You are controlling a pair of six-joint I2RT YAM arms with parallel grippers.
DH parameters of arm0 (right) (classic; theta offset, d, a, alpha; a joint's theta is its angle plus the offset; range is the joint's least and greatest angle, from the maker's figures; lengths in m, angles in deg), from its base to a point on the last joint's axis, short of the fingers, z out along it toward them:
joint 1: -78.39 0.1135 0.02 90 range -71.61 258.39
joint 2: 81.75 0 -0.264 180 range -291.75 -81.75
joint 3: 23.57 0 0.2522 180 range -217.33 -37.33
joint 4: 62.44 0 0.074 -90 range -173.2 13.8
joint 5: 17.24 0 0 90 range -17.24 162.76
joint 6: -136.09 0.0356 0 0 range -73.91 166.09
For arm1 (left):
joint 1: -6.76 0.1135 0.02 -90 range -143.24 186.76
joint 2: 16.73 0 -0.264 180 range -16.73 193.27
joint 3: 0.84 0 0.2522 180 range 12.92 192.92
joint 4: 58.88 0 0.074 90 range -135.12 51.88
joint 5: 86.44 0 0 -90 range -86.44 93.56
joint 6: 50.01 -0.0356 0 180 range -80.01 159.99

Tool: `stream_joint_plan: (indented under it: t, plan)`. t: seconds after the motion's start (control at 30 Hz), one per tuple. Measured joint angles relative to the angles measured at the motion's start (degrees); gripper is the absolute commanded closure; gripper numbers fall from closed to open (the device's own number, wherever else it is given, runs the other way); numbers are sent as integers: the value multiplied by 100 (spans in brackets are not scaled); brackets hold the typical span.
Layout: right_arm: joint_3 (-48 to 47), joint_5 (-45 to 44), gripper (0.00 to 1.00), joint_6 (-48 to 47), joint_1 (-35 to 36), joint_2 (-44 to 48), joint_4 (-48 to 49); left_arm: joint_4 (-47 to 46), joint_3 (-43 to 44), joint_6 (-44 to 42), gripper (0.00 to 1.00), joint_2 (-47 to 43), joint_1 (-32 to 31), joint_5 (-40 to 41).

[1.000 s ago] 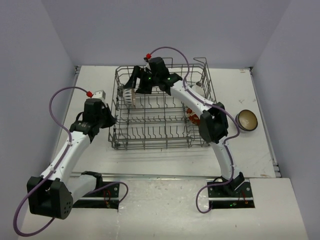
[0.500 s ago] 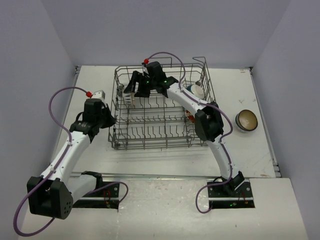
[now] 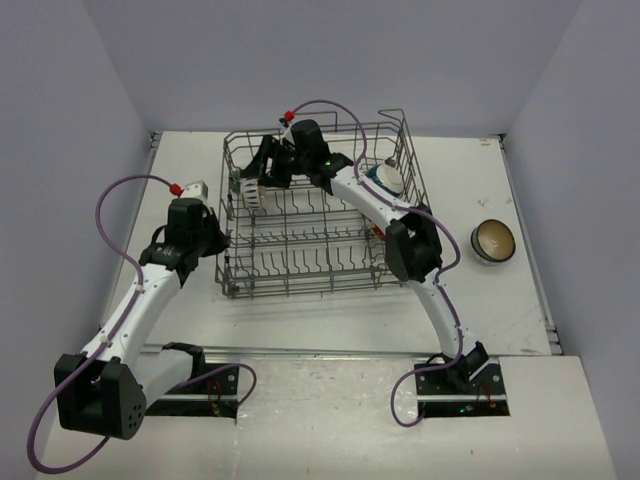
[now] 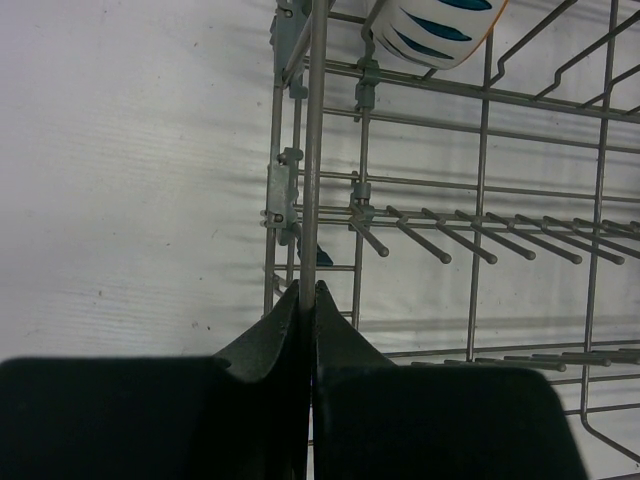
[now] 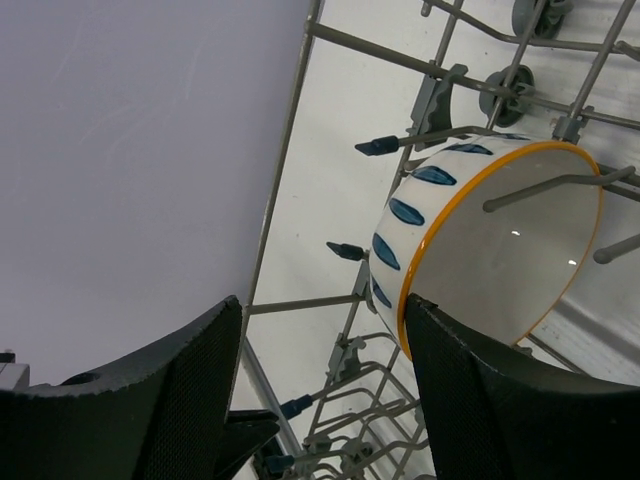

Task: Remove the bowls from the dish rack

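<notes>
Top external view: grey wire dish rack (image 3: pixel 300 282) sits mid-counter (image 3: pixel 330 320). Right arm (image 3: pixel 400 225) reaches across rack to its far-left corner, where a white round ceramic bowl w/ blue dashes and orange rim (image 3: pixel 253 193) stands on edge among the tines. Left arm (image 3: pixel 150 290) is at rack's left side.

Right wrist view: right jaws spread wide, nothing gripped. Striped bowl (image 5: pixel 490 250) is just ahead of them and off to one side, opening facing cam. Its lower rim lines up w/ the tip of the nearer finger (image 5: pixel 480 400); can't tell if touching. Other finger (image 5: pixel 190 390) is well apart from bowl, by rack's side wire.

Left wrist view: left jaws pressed together, pinching the top rail of rack's side wall (image 4: pixel 312 150). Same bowl (image 4: pixel 435 30) shows at top edge, inside rack, well beyond the jaws.

Teal-white bowl (image 3: pixel 388 178) is in rack's far-right corner. Brown bowl w/ cream inside (image 3: pixel 493 241) sits on counter right of rack.
</notes>
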Motion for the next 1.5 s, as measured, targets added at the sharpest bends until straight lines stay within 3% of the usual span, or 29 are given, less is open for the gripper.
stream_joint_plan:
  t: [0.5,0.77,1.03,1.17,1.3,1.5]
  plan:
    - [68,-195,43,37,111,-52,15,-92,-70,42,100,-50,15,-37]
    - [70,-485,54,173,166,-85,-120,-160,-162,66,100,-151,22,-70]
    - [177,-595,68,402,199,-107,-101,-234,-387,184,100,-455,24,-105]
    - [293,-592,81,472,219,-109,-85,-214,-396,205,100,-474,24,-109]
    - [470,-586,100,479,212,-90,295,-205,-393,214,100,-472,26,-131]
    - [793,-433,100,656,181,-31,796,-197,-378,247,100,-444,26,-146]
